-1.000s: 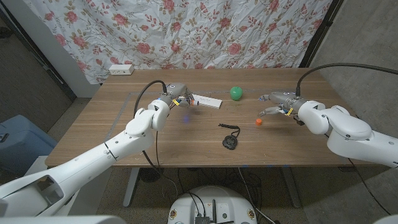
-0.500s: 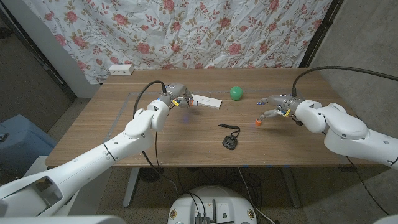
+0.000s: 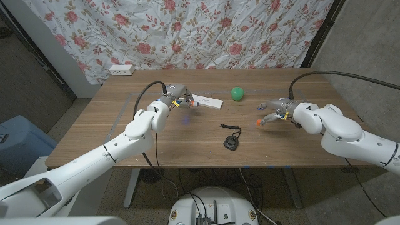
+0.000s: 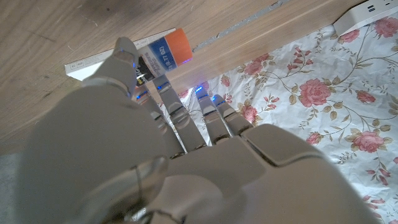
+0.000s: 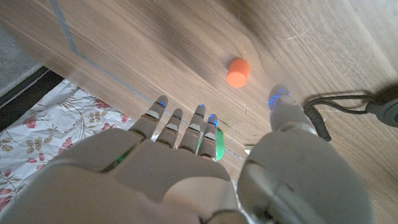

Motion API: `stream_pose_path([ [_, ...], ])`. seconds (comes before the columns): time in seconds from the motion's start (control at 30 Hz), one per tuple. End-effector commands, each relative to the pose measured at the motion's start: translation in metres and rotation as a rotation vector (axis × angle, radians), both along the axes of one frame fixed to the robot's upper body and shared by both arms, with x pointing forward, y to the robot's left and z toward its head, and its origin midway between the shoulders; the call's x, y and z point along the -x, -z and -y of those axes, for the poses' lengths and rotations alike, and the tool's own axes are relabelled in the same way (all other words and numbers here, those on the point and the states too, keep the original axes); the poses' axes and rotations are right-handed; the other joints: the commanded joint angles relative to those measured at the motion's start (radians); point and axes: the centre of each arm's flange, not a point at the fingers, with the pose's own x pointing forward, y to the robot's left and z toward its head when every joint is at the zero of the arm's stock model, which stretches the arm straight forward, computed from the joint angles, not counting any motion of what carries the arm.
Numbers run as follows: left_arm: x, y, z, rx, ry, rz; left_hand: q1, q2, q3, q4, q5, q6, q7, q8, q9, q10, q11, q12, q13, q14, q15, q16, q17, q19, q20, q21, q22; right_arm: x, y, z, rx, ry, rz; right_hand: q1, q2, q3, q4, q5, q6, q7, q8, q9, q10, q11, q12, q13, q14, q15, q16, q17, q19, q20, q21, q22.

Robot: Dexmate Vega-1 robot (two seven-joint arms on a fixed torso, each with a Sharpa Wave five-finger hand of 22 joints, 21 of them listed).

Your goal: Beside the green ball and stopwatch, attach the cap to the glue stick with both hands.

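Glue stick (image 4: 166, 52) is held above the worktop (image 3: 187, 134) near a white card (image 3: 207, 101), in the fingers of my left hand (image 3: 178, 97). Its orange cap (image 3: 259, 122) stands near the stopwatch (image 3: 231, 141) and green ball (image 3: 237, 94). My right hand (image 3: 276, 109) hovers over the cap with fingers apart, I think ready to pick it up.

We see a floral cloth (image 3: 187, 31) across the top of the frame, a white power strip (image 3: 121, 70) at the tabletop's (image 3: 187, 144) upper left corner, and a blue bin (image 3: 15, 147) at lower left.
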Motion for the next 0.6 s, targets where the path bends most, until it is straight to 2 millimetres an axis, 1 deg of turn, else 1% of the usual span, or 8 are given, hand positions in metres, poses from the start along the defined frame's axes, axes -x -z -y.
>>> stream_pose_path([
  [0.03,0.001,0.001,0.000,-0.017,0.002,0.006,-0.024,0.032,0.000,0.002,0.007,0.095,0.082,0.002,0.002,0.062,-0.002,0.004,0.010,-0.004,-0.125,0.001,0.000,-0.006,-0.049,0.004,0.003,-0.008,0.011,-0.004,0.036,0.022,0.001,0.018,0.005,0.009,-0.002,0.005,0.013,-0.005,0.009,0.003,0.014,0.002,0.000,0.003,0.009,0.000,0.006,0.002,0.013,0.005,0.005,0.003],
  [0.3,0.002,0.001,-0.001,-0.025,-0.001,0.010,-0.025,0.033,-0.002,0.002,0.007,0.097,0.083,0.002,0.002,0.064,-0.002,0.004,0.010,-0.004,-0.125,0.001,0.001,-0.006,-0.052,0.004,0.003,-0.014,0.016,-0.005,0.050,0.031,-0.005,0.034,0.006,0.010,-0.001,0.006,0.021,-0.012,0.011,0.003,0.034,-0.002,0.004,0.002,0.021,-0.005,0.009,0.002,0.022,0.006,0.005,0.003],
  [0.47,0.002,0.001,-0.001,-0.023,-0.007,0.007,-0.026,0.034,-0.002,0.002,0.007,0.097,0.086,0.001,0.002,0.065,-0.002,0.004,0.010,-0.004,-0.125,0.001,0.001,-0.007,-0.051,0.004,0.003,-0.017,0.020,-0.007,0.061,0.038,-0.014,0.042,0.007,0.010,0.000,0.005,0.027,-0.018,0.012,0.002,0.046,0.000,0.005,0.001,0.030,-0.011,0.012,0.002,0.027,0.007,0.005,0.003],
  [0.6,0.002,0.003,-0.001,-0.029,-0.007,0.003,-0.026,0.035,-0.003,0.003,0.007,0.096,0.086,0.000,0.002,0.067,-0.002,0.005,0.010,-0.003,-0.124,0.001,0.001,-0.007,-0.051,0.004,0.003,-0.019,0.023,-0.009,0.066,0.046,-0.013,0.046,0.007,0.009,0.002,0.004,0.029,-0.020,0.012,0.002,0.055,0.001,0.007,0.001,0.034,-0.009,0.012,0.002,0.032,0.009,0.005,0.003],
])
